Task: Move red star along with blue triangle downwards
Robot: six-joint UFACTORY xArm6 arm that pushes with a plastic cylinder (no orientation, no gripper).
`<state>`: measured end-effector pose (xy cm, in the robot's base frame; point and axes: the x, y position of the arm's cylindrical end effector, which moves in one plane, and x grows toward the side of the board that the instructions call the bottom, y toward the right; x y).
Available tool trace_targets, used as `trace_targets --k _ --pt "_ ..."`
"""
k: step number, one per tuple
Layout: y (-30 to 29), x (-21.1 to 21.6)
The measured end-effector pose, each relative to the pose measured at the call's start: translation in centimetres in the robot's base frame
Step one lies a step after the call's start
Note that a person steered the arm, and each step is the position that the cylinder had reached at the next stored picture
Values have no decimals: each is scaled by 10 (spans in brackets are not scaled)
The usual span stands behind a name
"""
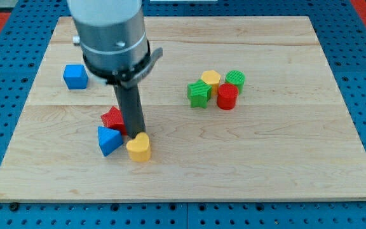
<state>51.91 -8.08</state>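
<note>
The red star (112, 119) lies on the wooden board at the view's lower left, partly hidden behind my rod. The blue triangle (108, 140) sits just below it, touching or nearly touching it. A yellow heart (138, 147) lies right of the blue triangle. My tip (135, 134) is down at the red star's right edge, just above the yellow heart and right of the blue triangle.
A blue cube (75, 76) sits at the view's upper left. A cluster at the right of centre holds a green star (198, 93), a yellow hexagon (211, 79), a green cylinder (235, 79) and a red cylinder (227, 97). The board (284, 159) lies on a blue pegboard.
</note>
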Motion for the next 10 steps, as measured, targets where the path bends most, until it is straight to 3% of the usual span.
trace_targets --k 1,3,6,10 --pt "22 19" --pt "1 23" --pt "-10 -65" --pt "-33 -6"
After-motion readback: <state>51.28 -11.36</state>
